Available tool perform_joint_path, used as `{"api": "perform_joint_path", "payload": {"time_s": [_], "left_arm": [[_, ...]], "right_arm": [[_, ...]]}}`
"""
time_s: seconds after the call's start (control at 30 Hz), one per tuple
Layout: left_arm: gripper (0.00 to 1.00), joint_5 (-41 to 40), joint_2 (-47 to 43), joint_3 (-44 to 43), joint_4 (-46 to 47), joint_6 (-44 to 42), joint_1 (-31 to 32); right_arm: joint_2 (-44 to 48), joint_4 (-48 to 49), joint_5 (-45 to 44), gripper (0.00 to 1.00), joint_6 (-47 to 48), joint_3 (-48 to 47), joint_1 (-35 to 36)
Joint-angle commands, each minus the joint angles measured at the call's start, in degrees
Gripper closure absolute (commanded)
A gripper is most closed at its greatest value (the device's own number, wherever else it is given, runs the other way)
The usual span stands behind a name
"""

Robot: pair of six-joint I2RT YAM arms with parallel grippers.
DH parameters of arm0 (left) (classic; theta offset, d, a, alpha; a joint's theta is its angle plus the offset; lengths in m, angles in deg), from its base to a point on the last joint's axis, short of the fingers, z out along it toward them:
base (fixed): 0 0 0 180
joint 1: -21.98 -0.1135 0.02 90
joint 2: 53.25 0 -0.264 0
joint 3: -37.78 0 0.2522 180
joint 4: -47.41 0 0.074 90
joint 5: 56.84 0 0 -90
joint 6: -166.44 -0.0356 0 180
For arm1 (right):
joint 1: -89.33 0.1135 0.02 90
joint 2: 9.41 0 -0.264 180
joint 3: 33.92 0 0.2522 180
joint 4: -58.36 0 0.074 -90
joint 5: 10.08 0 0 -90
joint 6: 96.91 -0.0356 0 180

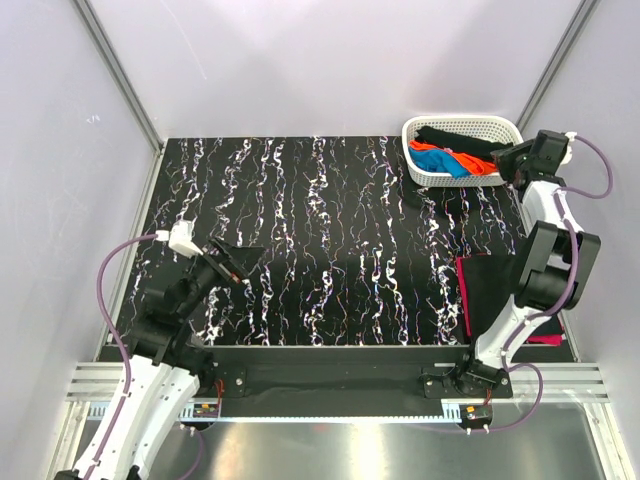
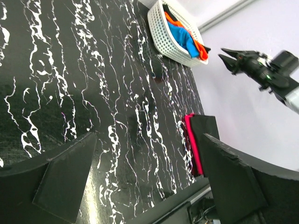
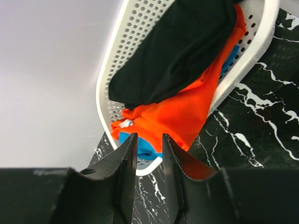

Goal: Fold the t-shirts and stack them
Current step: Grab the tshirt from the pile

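Far-right worktop (image 1: pixel 330 200) corner, white plastic lattice basket (image 3: pixel 108 79) | orange cloth t-shirt (image 3: pixel 187 107) inside, partly under crumpled black t-shirt (image 3: pixel 177 42) | right tool (image 3: pixel 148 136) by rim, jaws a slit apart, grip: cannot tell | left tool (image 1: pixel 232 262) gaping, empty | advise: pinch orange alone, lift clear of rim

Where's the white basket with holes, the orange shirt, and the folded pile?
White plastic lattice basket (image 1: pixel 432 178): top view, its near wall.
Orange cloth t-shirt (image 3: pixel 187 107): right wrist view, middle of the cloth.
Folded black-on-magenta shirt pile (image 1: pixel 490 290): top view, black top layer.
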Motion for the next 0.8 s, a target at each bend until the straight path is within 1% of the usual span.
{"api": "perform_joint_path", "payload": {"time_s": [0.0, 0.1, 0.27, 0.77], "left_arm": [[0.01, 1.26, -0.15, -2.62, 0.73, -2.35, 1.36], [0.01, 0.38, 0.37, -2.88, 0.29, -2.96, 2.15], [0.01, -0.85, 0.90, -4.20, -1.47, -5.07, 2.86], [0.01, -3.49, 3.01, -5.25, -3.14, -5.08, 2.86]], "right_arm": [[-1.87, 0.96, -0.13, 0.66, 1.20, -4.54, -0.86], [-5.47, 0.96, -0.05, 0.65, 0.94, -6.74, -1.56], [-8.91, 1.05, -0.14, 0.66, 0.76, -10.17, -2.09], [-19.37, 0.70, 3.29, 0.68, -0.82, -20.98, -2.27]]}}
